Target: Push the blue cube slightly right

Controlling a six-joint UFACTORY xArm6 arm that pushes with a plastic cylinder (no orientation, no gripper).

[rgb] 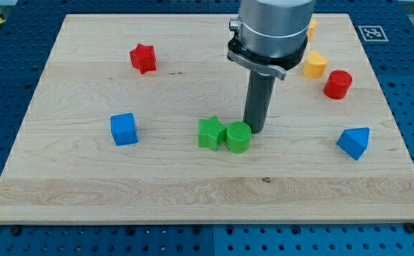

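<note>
The blue cube [124, 129] sits on the wooden board [86, 192] at the view's left, below the red star [143, 57]. My tip [255, 131] stands near the board's middle, far to the right of the blue cube. It is just above and right of the green cylinder [238, 137], touching or nearly touching it. The green star [210, 133] lies against the cylinder's left side.
A blue triangular block [354, 142] lies at the view's right. A red cylinder [338, 84] and a yellow block [314, 65] sit at the upper right. Another yellow block [311, 28] is partly hidden behind the arm.
</note>
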